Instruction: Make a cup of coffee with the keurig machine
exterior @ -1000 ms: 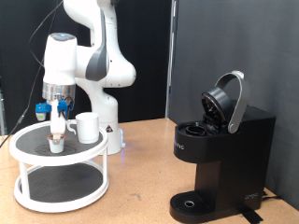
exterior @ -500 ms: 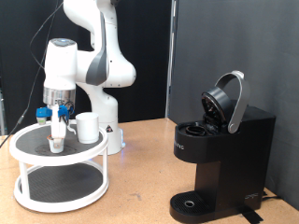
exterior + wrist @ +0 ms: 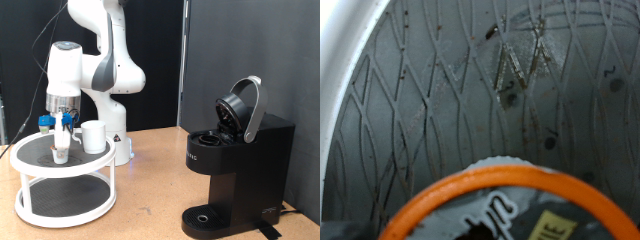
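My gripper (image 3: 63,143) hangs low over the top tier of a white two-tier round stand (image 3: 62,173) at the exterior view's left. Its fingertips reach down around a small coffee pod (image 3: 61,155). The wrist view shows the pod's orange rim (image 3: 500,178) very close on the grey patterned mat (image 3: 440,100), and a dark fingertip shows at the lower left corner. The cup (image 3: 93,136), a white mug, stands on the same tier just right of the gripper. The keurig machine (image 3: 235,165) is at the right with its lid (image 3: 243,108) raised and its drip tray (image 3: 205,218) bare.
The robot's white base (image 3: 112,135) stands right behind the stand. A black backdrop panel (image 3: 250,50) rises behind the machine. The wooden tabletop (image 3: 150,190) lies between the stand and the machine. The stand's raised white edge (image 3: 345,50) borders the mat.
The gripper has barely moved. The cup and the machine have not moved.
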You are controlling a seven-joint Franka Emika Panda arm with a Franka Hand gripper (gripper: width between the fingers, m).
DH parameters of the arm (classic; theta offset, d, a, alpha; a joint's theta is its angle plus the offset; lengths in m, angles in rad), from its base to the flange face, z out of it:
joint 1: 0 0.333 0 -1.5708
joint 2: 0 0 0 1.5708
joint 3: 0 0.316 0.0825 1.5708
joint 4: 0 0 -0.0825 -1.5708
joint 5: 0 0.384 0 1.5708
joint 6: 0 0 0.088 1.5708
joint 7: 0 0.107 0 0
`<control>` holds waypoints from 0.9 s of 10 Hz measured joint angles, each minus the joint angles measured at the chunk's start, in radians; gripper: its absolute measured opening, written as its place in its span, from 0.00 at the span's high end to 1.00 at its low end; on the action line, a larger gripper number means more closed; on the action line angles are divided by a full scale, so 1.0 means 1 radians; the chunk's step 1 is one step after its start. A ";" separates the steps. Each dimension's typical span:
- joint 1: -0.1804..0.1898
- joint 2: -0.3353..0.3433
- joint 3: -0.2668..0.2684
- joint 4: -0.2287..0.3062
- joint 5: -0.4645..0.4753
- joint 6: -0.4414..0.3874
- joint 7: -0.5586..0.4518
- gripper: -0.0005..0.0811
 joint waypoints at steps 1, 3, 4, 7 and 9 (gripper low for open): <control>0.000 0.000 -0.002 0.000 0.001 0.000 0.000 0.41; 0.000 0.000 -0.005 0.000 0.003 0.000 -0.001 0.55; 0.000 0.000 -0.007 0.001 0.006 0.000 -0.004 0.55; 0.000 0.000 -0.016 0.007 0.020 -0.004 -0.022 0.55; 0.000 0.000 -0.021 0.014 0.030 -0.013 -0.035 0.55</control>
